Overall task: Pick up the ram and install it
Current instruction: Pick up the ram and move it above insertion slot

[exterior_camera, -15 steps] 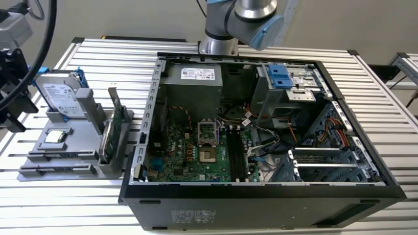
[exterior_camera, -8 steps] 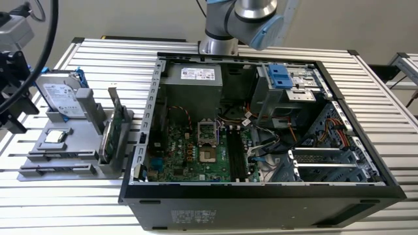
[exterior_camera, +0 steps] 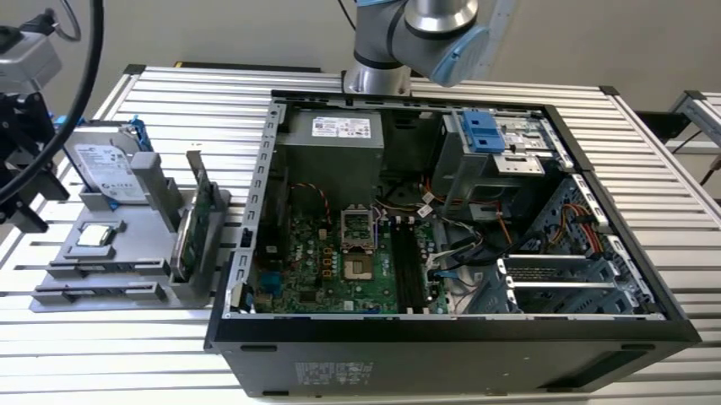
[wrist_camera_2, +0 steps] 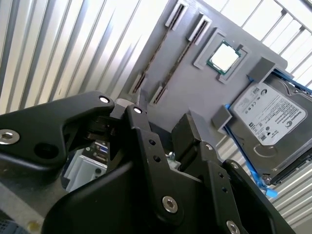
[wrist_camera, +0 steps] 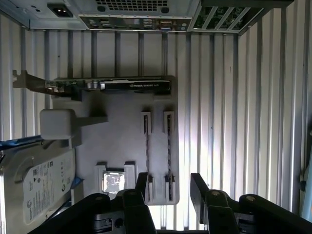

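Two ram sticks stand edge-on in holders on the grey tray (wrist_camera: 122, 126). In the first wrist view they are thin dark bars, one (wrist_camera: 147, 151) beside the other (wrist_camera: 169, 151). My gripper (wrist_camera: 169, 187) is open above the tray's near end, its black fingers (wrist_camera: 142, 183) either side of the second stick's end and clear of it. In the second wrist view the same sticks (wrist_camera_2: 155, 57) (wrist_camera_2: 178, 62) run away from my open gripper (wrist_camera_2: 168, 129). In the exterior view my gripper (exterior_camera: 25, 211) hangs at the left edge over the tray (exterior_camera: 124, 228).
The tray also holds a hard drive (wrist_camera_2: 270, 122), a processor (wrist_camera_2: 224, 56) and a tall green card (exterior_camera: 197, 228) with a metal bracket. The open computer case (exterior_camera: 451, 211) sits to the exterior view's right, its motherboard showing long black slots (exterior_camera: 408, 270). Ribbed aluminium table (wrist_camera: 219, 122) lies beneath.
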Action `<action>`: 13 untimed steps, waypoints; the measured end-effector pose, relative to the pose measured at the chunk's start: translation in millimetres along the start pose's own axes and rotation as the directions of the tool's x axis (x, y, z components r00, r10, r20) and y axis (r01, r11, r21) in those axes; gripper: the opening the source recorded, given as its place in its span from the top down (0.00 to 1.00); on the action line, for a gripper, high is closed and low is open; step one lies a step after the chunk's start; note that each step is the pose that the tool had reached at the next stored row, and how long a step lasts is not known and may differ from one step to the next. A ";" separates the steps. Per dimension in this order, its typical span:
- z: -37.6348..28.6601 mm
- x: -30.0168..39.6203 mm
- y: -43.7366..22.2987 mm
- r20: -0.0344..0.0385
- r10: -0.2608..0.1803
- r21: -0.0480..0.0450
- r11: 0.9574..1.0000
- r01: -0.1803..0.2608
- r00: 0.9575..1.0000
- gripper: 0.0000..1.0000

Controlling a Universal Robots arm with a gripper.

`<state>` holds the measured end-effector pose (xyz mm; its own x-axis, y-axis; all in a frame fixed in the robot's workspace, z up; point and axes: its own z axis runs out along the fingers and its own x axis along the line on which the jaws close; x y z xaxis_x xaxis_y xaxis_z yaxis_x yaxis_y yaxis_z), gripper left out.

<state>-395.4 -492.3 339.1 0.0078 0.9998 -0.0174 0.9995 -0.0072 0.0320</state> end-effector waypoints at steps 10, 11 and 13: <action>4.4 0.1 -0.1 0.003 0.000 0.000 1.000 0.000 1.000 0.00; 5.0 0.1 -0.2 0.003 0.000 0.000 1.000 0.000 1.000 0.00; 6.7 0.1 -0.2 0.003 0.000 0.000 1.000 0.000 1.000 0.00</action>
<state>-395.4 -492.3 332.3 0.0078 0.9998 -0.0207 0.9995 -0.0071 0.0321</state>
